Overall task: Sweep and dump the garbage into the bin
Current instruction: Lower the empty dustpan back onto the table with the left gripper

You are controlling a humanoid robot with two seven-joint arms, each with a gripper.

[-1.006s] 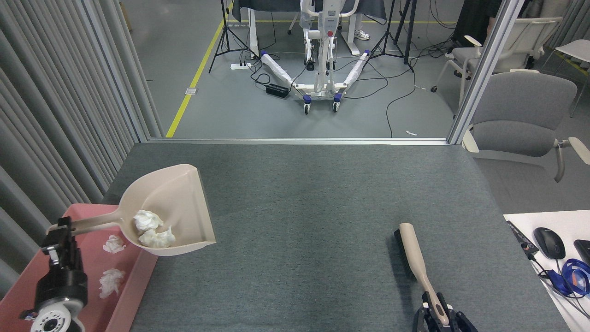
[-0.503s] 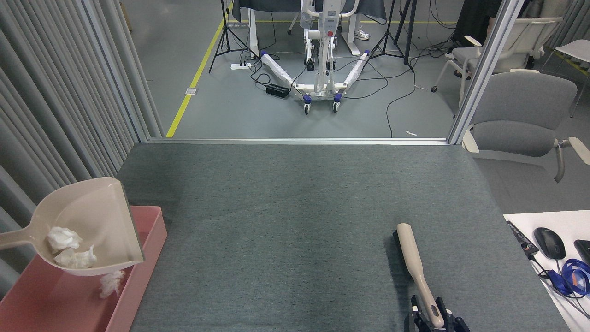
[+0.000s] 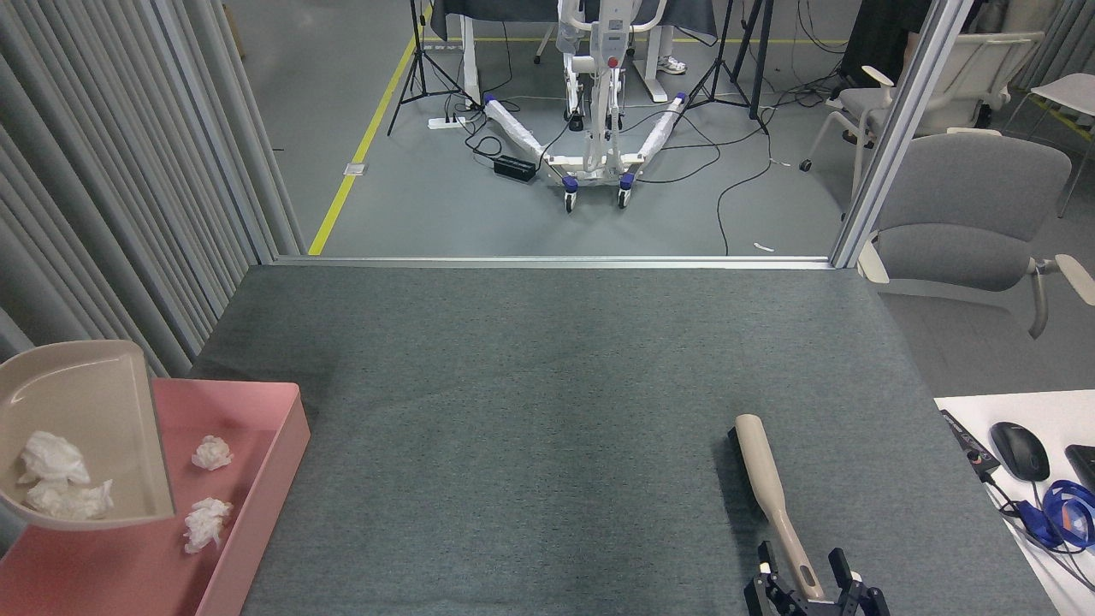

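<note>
- At the lower left of the frame, the pink bin (image 3: 257,479) sat at the left edge of the grey table (image 3: 547,411), partly cut off by the frame's border.
- Two wads of garbage (image 3: 211,452) lay on the bin's floor, one above the other in the picture and a little apart.
- The beige dustpan (image 3: 85,411) was at the far left of the frame, over the bin's left part, its open mouth turned right toward the bin's inside.
- Two more white wads (image 3: 53,458) lay inside the dustpan, touching one another.
- The left hand was outside the frame, as was the dustpan's handle.
- At the bottom right, the right hand (image 3: 813,590) showed its dark fingers (image 3: 843,571) spread to either side of the brush's handle; they stood apart and did not press it.
- The brush (image 3: 766,483) lay on the table, its beige handle running down into the hand and its dark bristles on the left side.
- A white desk with a black mouse (image 3: 1020,451) occupied the right edge.
</note>
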